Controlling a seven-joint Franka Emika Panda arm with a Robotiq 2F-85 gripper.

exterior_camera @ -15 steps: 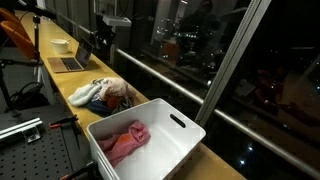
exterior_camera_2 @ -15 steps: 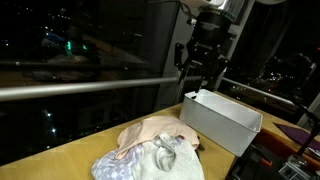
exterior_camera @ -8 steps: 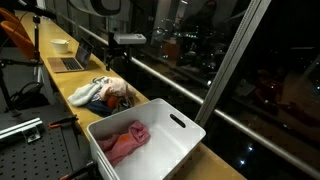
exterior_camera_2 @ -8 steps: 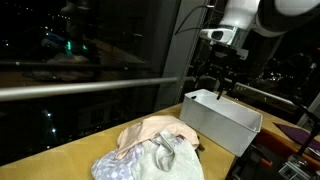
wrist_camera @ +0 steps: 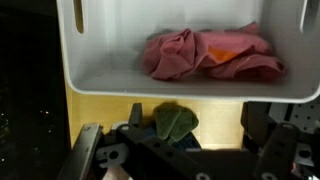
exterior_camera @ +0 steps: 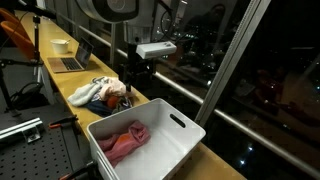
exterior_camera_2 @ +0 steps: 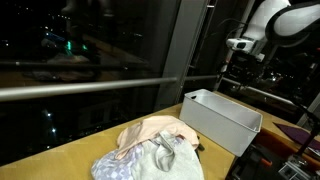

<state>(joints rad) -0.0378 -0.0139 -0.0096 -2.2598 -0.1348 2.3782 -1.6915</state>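
Note:
My gripper point(exterior_camera: 134, 73) hangs open in the air near the end of the white plastic bin point(exterior_camera: 185, 133), with nothing between its fingers. The wrist view has the gripper point(wrist_camera: 195, 125) with its jaws wide apart. Under them a small green cloth point(wrist_camera: 175, 121) lies on the wooden top, just outside the bin wall point(wrist_camera: 100, 82). A pink and orange cloth point(wrist_camera: 205, 55) is bunched inside the bin, also seen as the pink cloth point(exterior_camera: 125, 143). From the opposite side, the gripper point(exterior_camera_2: 240, 72) is above the counter beside the bin.
A pile of mixed clothes point(exterior_camera: 105, 93) lies on the wooden counter beside the bin, seen up close as the clothes pile point(exterior_camera_2: 150, 150). Further along are a laptop point(exterior_camera: 70, 62) and a bowl point(exterior_camera: 60, 45). A glass wall with a metal rail point(exterior_camera_2: 90, 88) borders the counter.
The arm has travelled along the counter from over the laptop end to beside the clothes pile, near the end of the bin. The pink cloth in the bin has not moved.

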